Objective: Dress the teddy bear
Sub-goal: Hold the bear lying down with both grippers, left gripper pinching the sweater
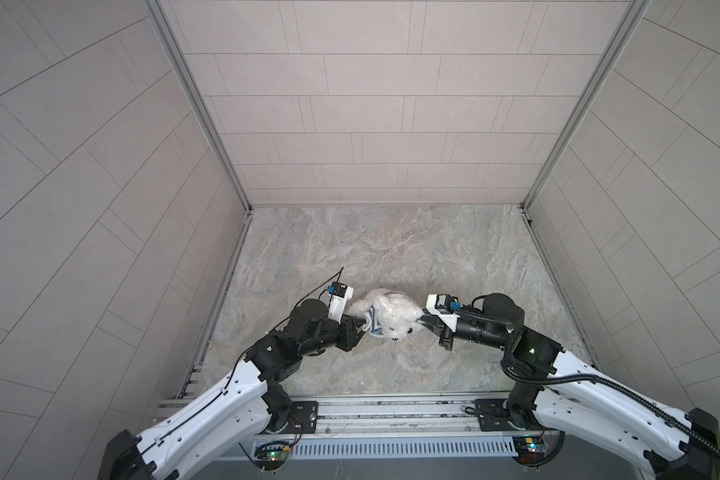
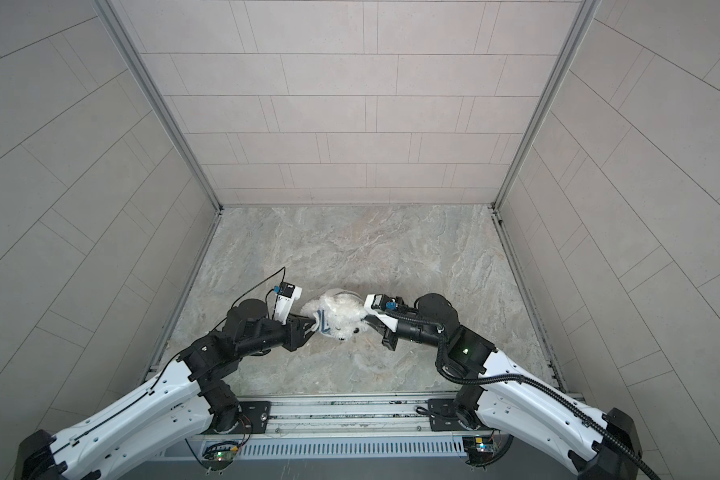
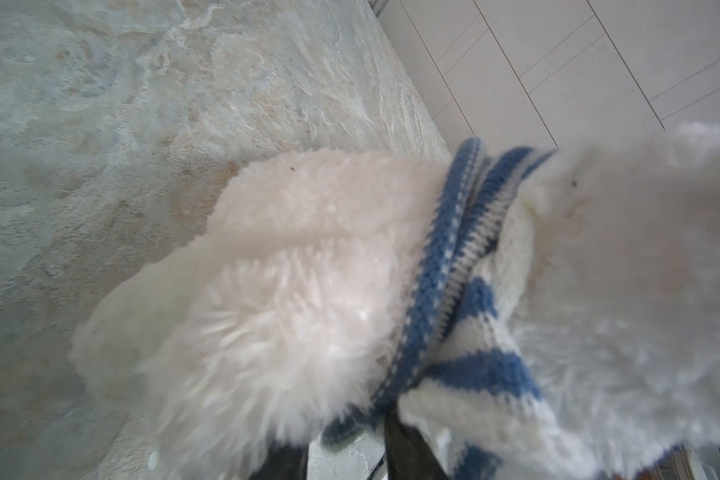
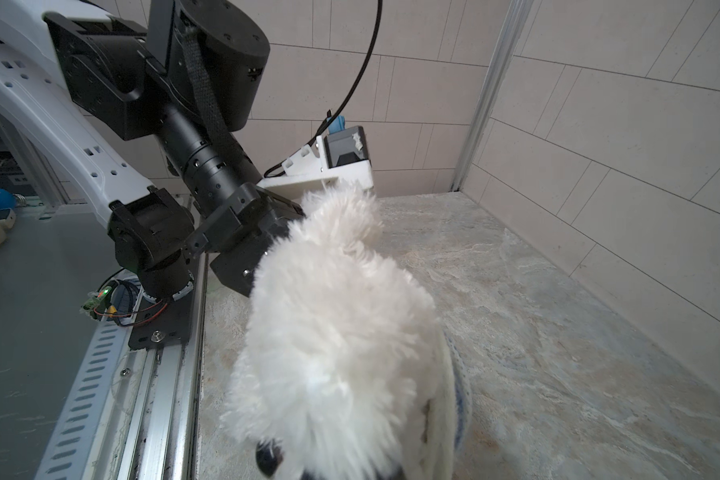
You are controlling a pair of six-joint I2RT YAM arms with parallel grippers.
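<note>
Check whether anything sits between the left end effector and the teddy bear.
Only the striped shirt. It is bunched around the teddy bear right at the left end effector, with its blue hem hanging between the fingers. Nothing else visible stands in the way.

white links [image 1: 208,411]: long tapering shells on both arms, dotted with small round holes.
black joints [image 1: 273,359]: blocky matte housings with round motor caps.
thin cable [image 4: 367,50]: smooth and black, arching off the left wrist.
ribbed hose [image 1: 566,380]: black corrugated conduit along the right arm.
green light [image 1: 532,350]: small glow on the right elbow block.
camera brackets [image 1: 339,305]: white plastic, each carrying a dark camera box with a blue plug.
woven strap [image 4: 202,91]: black webbing beside the left forearm's cylinder.
base plates [image 1: 304,413]: black, screwed to a silver rail, red and black wires beside.
left tool [image 1: 360,323]: black angular housing, dark fingers.
</note>
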